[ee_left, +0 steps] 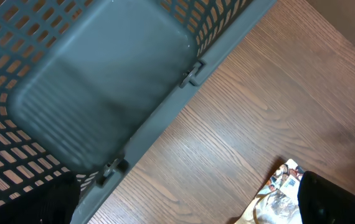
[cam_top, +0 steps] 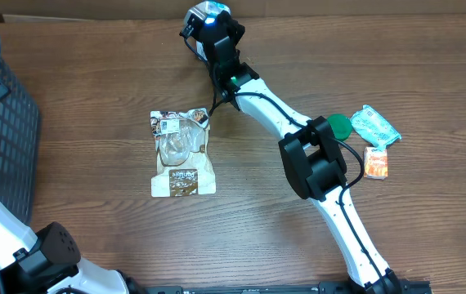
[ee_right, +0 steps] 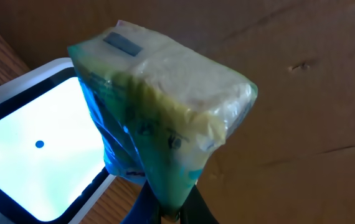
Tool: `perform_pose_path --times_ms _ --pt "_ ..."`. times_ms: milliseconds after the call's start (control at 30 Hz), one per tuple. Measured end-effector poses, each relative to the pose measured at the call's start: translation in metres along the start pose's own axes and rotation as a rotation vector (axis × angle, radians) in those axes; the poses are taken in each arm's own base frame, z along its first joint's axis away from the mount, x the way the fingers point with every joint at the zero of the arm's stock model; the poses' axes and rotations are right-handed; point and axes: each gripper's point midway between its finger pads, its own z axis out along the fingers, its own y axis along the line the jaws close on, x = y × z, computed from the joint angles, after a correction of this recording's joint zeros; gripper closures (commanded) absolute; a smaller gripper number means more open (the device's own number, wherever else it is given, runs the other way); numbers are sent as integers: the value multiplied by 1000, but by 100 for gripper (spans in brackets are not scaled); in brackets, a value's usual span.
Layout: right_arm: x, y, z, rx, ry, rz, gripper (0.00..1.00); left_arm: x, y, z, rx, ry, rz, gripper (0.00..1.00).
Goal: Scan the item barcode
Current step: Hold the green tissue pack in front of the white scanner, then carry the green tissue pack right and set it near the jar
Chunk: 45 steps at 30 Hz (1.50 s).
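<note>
Packet is pinched at its lower end in our right gripper, jaws pressed tight, its long axis running straight out from the grip, just beside the lit scanner at the table's far edge.

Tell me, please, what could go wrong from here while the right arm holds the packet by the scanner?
1. The right end effector pinches the packet only at its lower edge, so it might slip out.
2. The grey label on its upper face points away from the lit scanner window; if that is the barcode, the scan may fail.
</note>
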Motion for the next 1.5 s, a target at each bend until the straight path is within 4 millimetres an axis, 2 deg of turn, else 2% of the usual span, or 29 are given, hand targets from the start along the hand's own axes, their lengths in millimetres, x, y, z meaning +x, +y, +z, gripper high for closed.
perform_pose_path --times_ms 300,433,500,633,700,800,900,933,1033,1167,1200,1233,1267,1300,1500 --pt "-9 4 -5 -7 -20 77 96 0 0 0 0 0 0 0" --pt "-11 16 -14 -110 -3 127 96 0 0 0 0 0 0 0" --pt "-17 14 -23 -164 -5 185 96 0 0 0 0 0 0 0" --pt "-40 -12 -49 -275 -35 377 96 0 0 0 0 0 0 1" --pt "-58 -32 -70 -361 -71 492 96 0 0 0 0 0 0 0" --pt "-84 -66 -110 -524 -125 667 96 0 0 0 0 0 0 0" --pt "-96 -101 -150 -669 -132 848 96 0 0 0 0 0 0 1" --pt "-91 -111 -166 -726 -92 906 96 0 0 0 0 0 0 0" --pt "-69 -136 -196 -814 11 1016 96 0 0 0 0 0 0 0" --pt "-10 -169 -223 -839 215 1120 96 0 0 0 0 0 0 0" --pt "9 -177 -228 -830 276 1150 96 0 0 0 0 0 0 1" --pt "37 -187 -235 -812 367 1194 96 0 0 0 0 0 0 0" --pt "44 -189 -237 -808 388 1205 96 0 0 0 0 0 0 0" --pt "60 -193 -239 -793 443 1231 96 0 0 0 0 0 0 0" --pt "178 -200 -250 -635 864 1410 96 0 0 0 0 0 0 0"
